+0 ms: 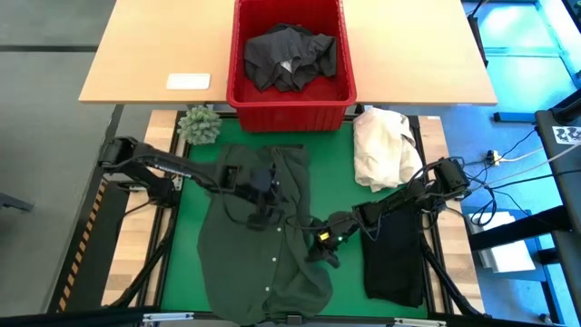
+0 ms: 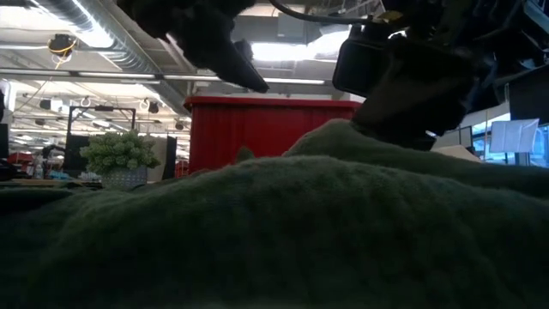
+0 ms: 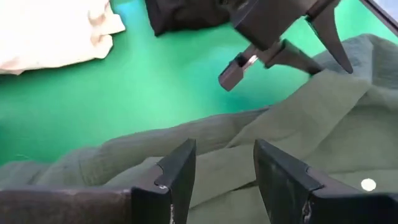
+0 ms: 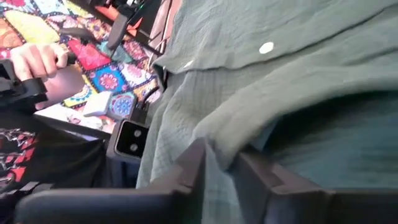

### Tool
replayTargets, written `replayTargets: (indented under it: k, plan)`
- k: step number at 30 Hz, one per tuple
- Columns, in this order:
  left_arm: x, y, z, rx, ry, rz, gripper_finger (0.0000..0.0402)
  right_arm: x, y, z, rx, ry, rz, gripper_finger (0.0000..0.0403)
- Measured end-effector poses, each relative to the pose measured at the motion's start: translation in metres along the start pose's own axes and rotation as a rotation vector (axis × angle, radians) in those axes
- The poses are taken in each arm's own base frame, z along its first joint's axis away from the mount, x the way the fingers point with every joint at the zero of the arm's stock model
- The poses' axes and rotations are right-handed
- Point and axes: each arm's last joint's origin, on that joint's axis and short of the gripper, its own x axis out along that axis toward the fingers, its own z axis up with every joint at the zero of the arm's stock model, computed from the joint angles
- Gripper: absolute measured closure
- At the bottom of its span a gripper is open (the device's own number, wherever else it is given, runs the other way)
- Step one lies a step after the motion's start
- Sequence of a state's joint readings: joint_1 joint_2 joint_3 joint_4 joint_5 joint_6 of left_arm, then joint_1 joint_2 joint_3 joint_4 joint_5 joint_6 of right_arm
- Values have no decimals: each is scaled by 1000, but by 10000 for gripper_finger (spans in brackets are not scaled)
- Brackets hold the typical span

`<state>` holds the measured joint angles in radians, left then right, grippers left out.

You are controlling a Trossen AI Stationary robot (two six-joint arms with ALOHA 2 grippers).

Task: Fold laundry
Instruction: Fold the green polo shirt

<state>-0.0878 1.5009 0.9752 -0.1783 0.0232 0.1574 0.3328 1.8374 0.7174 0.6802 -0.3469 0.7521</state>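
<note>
Green worktop (image 1: 186,254) carries dark green shirt (image 1: 263,245). Left gripper (image 3: 224,171) above shirt, fingers parted, empty. Right gripper (image 4: 221,168): fingers narrow, pinching shirt fold at its edge.

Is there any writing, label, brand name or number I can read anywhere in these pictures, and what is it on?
No readable words or numbers in any view.
White card on the wooden table: too small to show any writing.
Black-and-white square marker at the right edge: a pattern, not letters.
Red print on a person's black shirt: too blurred to read.
Red basket and green shirt: no label seen.
</note>
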Motion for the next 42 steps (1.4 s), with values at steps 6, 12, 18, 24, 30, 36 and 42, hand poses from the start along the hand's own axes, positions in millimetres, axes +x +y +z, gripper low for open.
replayTargets:
  k: [6,12,18,24,30,36,42]
  plan:
    - [-1,-31,4,-43,-4,50,248,0,4,-2,-2,94,111,262]
    - [-1,-62,5,-92,-7,87,248,4,17,9,-32,145,243,249]
    - [-7,-90,6,-105,-38,111,248,8,32,26,-74,103,299,249]
    - [-12,-109,8,-119,-84,113,248,12,30,33,-90,29,161,249]
    - [-15,-118,10,-109,-120,144,248,13,26,36,-87,10,52,248]
    - [-16,-120,11,-113,-139,145,248,12,21,39,-85,-23,8,249]
    - [-16,-120,11,-113,-140,156,248,11,26,43,-130,-29,87,249]
